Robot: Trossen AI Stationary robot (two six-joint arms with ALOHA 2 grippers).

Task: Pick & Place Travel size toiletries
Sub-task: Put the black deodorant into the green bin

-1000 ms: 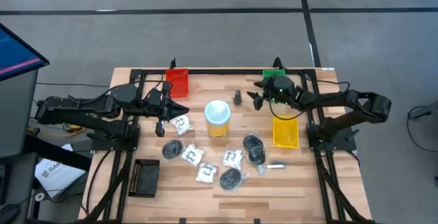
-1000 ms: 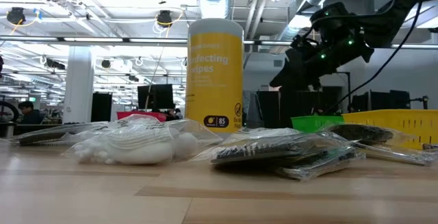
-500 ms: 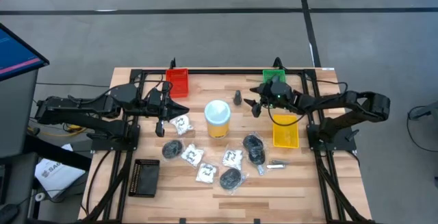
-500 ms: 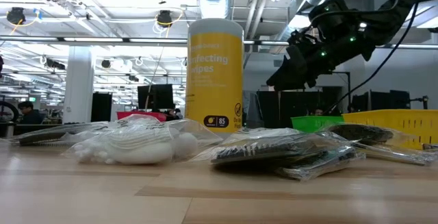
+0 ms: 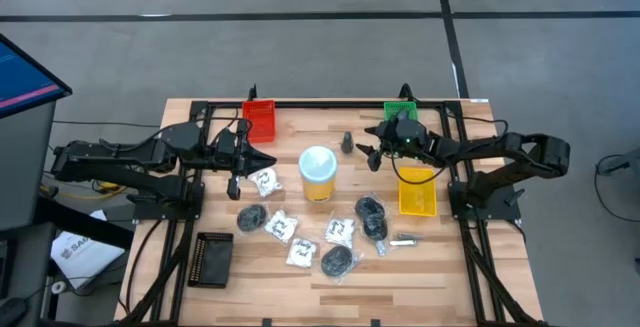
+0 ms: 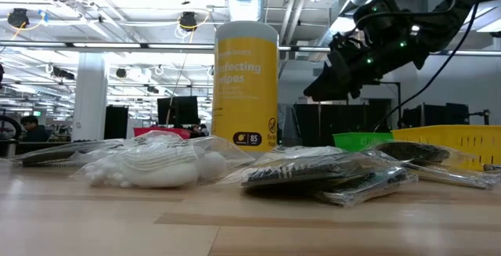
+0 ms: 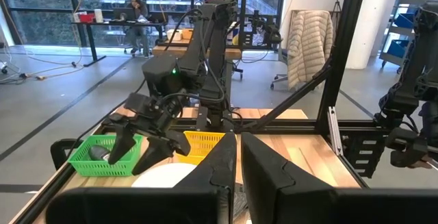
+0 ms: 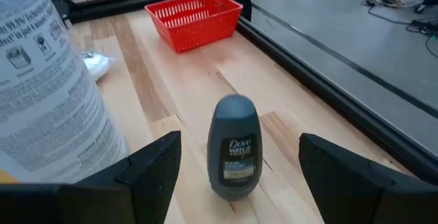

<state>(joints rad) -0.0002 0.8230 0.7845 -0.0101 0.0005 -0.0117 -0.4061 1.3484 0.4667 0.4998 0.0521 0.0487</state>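
Right claw (image 8: 236, 157) is nearing the upright Dove bottle (image 8: 234, 146), fingers spread

Overhead looks down at a slant; low skims tabletop; both share yellow tub (image 5: 318, 172).

Small dark bottle (image 8: 235, 146): "Dove", "CLEAN COMFORT" | Yellow tub (image 6: 246, 84): "wipes", "85" on round black badge

Right hand (image 5: 368, 153) spread beside small bottle (image 5: 347, 143) — left hand (image 5: 234, 182) shut
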